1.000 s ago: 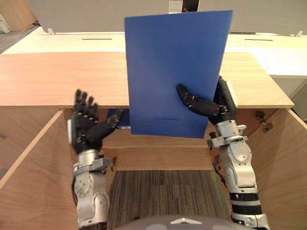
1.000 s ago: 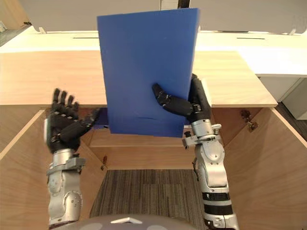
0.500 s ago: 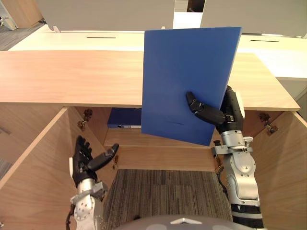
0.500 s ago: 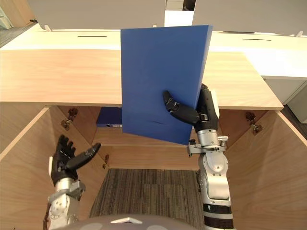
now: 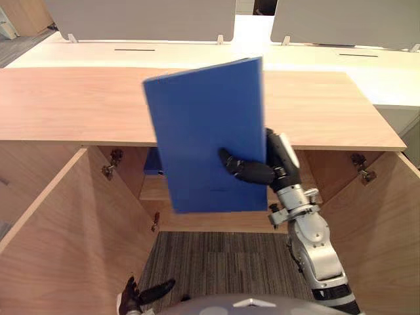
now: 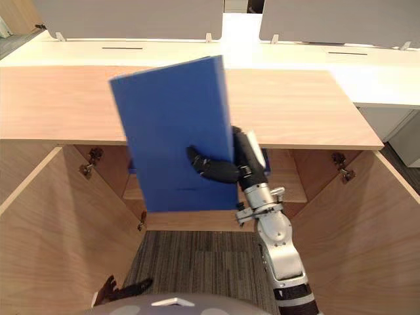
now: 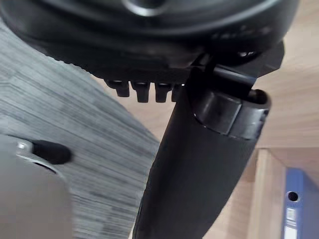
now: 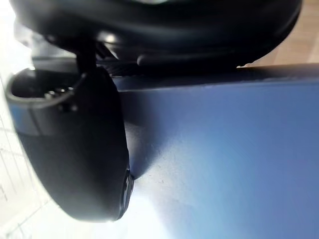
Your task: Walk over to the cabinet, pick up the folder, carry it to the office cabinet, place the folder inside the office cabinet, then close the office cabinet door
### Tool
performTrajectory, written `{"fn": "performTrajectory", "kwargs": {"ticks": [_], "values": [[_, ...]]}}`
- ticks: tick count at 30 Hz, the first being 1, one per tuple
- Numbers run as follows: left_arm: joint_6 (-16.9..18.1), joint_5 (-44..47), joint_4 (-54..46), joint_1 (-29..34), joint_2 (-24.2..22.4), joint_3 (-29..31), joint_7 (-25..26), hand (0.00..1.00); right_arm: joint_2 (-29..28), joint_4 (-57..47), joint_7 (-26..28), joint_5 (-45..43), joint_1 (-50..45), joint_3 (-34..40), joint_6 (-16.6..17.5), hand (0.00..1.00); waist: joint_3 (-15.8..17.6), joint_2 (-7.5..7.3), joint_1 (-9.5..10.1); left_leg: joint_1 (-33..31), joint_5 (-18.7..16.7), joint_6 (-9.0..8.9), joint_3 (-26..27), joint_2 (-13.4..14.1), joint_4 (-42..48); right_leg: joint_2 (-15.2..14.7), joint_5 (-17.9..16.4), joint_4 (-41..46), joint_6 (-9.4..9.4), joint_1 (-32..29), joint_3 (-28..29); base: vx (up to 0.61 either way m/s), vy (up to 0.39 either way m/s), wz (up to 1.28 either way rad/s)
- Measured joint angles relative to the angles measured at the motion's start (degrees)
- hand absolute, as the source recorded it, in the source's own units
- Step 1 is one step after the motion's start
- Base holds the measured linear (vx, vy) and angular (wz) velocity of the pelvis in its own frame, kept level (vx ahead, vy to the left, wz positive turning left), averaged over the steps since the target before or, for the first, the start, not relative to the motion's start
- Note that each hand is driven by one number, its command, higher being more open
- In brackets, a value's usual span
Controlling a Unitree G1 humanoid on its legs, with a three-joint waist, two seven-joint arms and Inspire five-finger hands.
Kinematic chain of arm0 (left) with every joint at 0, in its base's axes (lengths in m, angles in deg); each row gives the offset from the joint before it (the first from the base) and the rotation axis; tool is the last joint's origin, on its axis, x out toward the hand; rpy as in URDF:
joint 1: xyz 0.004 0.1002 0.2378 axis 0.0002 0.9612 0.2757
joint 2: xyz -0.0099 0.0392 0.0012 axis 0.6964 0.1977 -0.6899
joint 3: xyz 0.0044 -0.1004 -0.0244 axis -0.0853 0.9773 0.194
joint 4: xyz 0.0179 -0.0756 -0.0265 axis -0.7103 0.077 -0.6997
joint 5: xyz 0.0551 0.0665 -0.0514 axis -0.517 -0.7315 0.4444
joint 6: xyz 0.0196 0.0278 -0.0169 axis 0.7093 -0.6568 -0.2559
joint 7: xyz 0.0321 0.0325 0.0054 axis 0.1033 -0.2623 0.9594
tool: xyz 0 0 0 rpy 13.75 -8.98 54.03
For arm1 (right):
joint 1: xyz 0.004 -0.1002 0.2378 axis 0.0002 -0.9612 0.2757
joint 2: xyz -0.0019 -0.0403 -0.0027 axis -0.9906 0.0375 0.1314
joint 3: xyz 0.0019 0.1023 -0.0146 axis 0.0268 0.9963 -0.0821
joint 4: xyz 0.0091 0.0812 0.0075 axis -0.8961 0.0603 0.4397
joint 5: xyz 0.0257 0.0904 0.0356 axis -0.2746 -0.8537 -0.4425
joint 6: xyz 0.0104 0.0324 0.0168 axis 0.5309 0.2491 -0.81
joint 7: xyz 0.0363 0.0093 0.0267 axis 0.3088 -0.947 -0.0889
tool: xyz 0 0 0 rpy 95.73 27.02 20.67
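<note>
- Dropped way down since a second ago: left hand [image 5: 141, 295], now low over the carpet floor [image 5: 223, 262]. Fingers straight and spread, holding nothing.
- And the blue folder [image 5: 207, 134]?
- Swung over to the left since then, and tipped a little. Held up in the air by the right hand [image 5: 252, 172] — thumb pressed on the front, the rest tucked behind, pinching tight.
- Put inside yet?
- Not yet. Hanging in front of the open office cabinet [image 5: 216, 220], covering part of its wooden top [image 5: 79, 105].
- Doors?
- Both swung wide: left door [image 5: 65, 243], right door [image 5: 387, 236].
- Anything on the shelf?
- Another blue binder [image 7: 299, 204] — lying flat inside, behind the folder.
</note>
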Motion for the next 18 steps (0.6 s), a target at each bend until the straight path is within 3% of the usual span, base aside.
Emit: {"fn": "performTrajectory", "kwargs": {"ticks": [8, 12, 18], "values": [[0.01, -2.45, 5.73, -2.28, 3.27, -2.76, -0.01, 1.00, 5.78, 2.76, 1.30, 2.86, 3.36, -10.33, 0.89, 0.00, 0.71, -0.23, 0.62, -2.99, 0.56, -0.08, 1.01, 0.02, 0.15, -0.02, 0.03, 1.14, -0.14, -4.07, 1.31, -0.05, 0.008, -0.07], [0.21, -3.03, 5.93, -7.33, 5.21, -6.74, -0.04, 1.00, 8.39, 9.39, 1.26, 8.11, 11.11, -13.99, 0.91, 0.00, 5.88, 0.02, 0.83, -9.67, -0.56, 0.12, 0.88, 0.44, 5.98, -0.15, 0.51, 3.76, -0.62, -9.13, 1.53, -0.07, 0.012, 0.01], [0.76, -2.95, 3.77, -13.99, 5.38, -9.20, 0.22, 1.00, 12.46, 15.13, 0.05, 12.57, 16.65, -14.98, 0.79, 0.00, 15.04, 3.28, 0.98, -22.88, -4.21, 0.55, 0.42, 2.34, 18.93, 0.41, 0.61, 10.53, -0.85, -19.46, 2.14, -0.12, 0.029, -0.03]]}}
